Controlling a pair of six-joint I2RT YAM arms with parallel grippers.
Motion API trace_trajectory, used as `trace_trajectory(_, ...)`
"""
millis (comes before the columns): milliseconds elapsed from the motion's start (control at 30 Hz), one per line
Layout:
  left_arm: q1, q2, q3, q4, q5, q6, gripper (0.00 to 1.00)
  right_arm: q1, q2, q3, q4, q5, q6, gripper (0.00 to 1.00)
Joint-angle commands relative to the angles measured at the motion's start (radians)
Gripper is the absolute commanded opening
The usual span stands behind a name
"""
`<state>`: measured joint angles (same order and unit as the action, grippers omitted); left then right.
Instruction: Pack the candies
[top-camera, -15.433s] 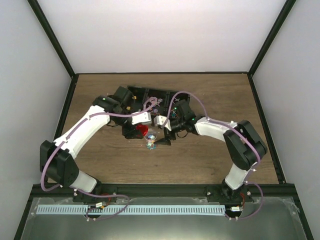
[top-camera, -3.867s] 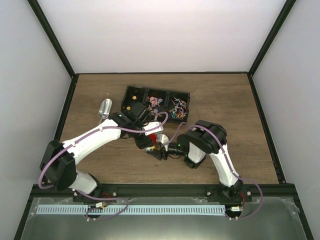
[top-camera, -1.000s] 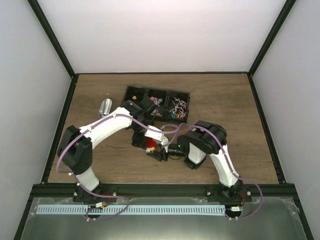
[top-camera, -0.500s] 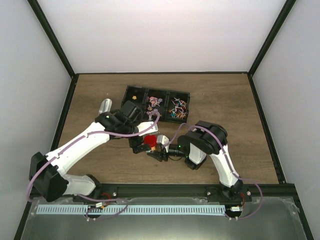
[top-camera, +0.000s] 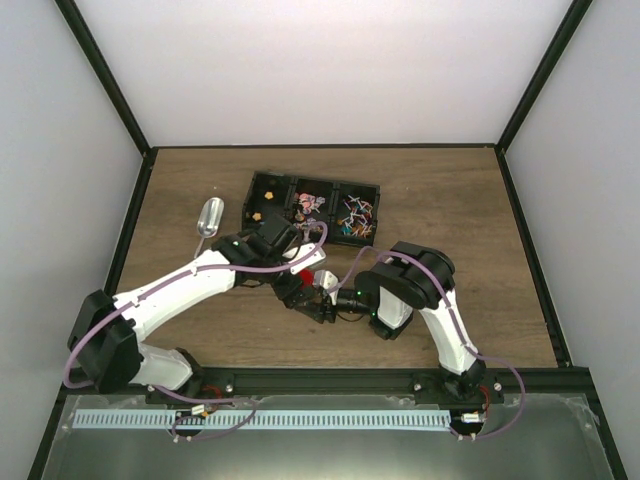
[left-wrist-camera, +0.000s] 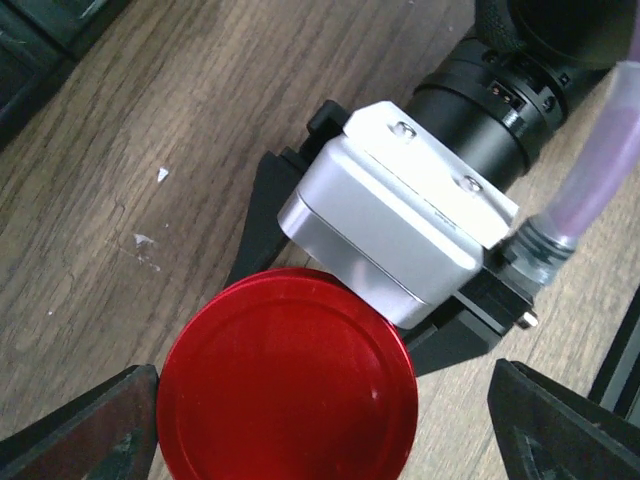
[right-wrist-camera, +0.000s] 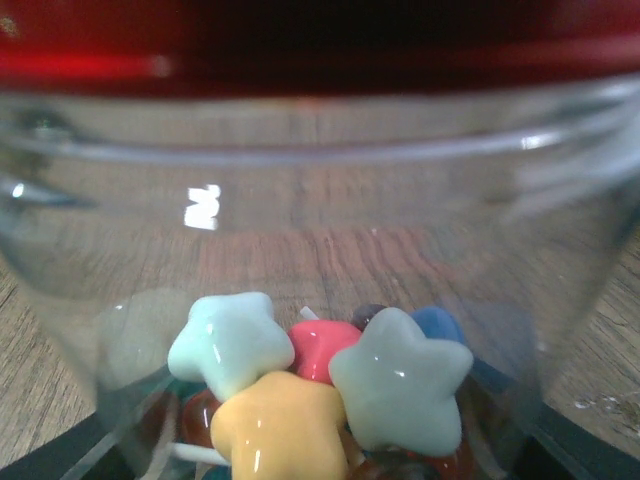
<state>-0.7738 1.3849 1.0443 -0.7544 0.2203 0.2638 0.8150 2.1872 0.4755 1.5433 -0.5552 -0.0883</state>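
Left claw hangs spread wide either side of the red lid, seated on the jar your right claw grips. Candies lie inside; more sit in the black tray. Nearly done, seemingly.

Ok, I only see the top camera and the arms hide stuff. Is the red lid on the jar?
Observer: Yes, the right wrist view shows the red lid across the top of the clear jar.
Operator: Any candies inside?
Observer: Star-shaped candies, pale blue-green, yellow and pink, lie at its bottom.
Operator: Is the left arm squeezing the lid?
Observer: No, the left jaws stand wide open either side of it.
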Motion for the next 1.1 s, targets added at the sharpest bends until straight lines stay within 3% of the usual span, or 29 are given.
trace_trajectory(0, -0.012, 0.016, -0.019, 0.035, -0.061, -0.032, 0.89, 0.009, 0.007, -0.010, 0.219, 0.039, 0.009, 0.33)
trace_trajectory(233, -0.010, 0.046, -0.019, 0.030, -0.124, -0.009, 0.81, 0.009, 0.006, -0.012, 0.222, 0.035, 0.009, 0.34)
trace_trajectory(467, -0.009, 0.049, 0.001, 0.041, -0.071, 0.037, 0.61, 0.009, 0.005, -0.016, 0.225, 0.024, 0.009, 0.33)
trace_trajectory(633, -0.008, 0.075, 0.011, -0.045, 0.028, 0.369, 0.57, 0.009, 0.006, -0.019, 0.235, -0.004, 0.005, 0.31)
trace_trajectory(767, 0.007, 0.188, 0.054, -0.213, -0.038, 0.647, 0.57, 0.009, 0.008, -0.017, 0.241, -0.032, -0.006, 0.30)
trace_trajectory(1067, 0.041, 0.339, 0.253, -0.400, -0.125, 0.946, 0.60, 0.009, 0.009, -0.026, 0.251, -0.084, -0.035, 0.28)
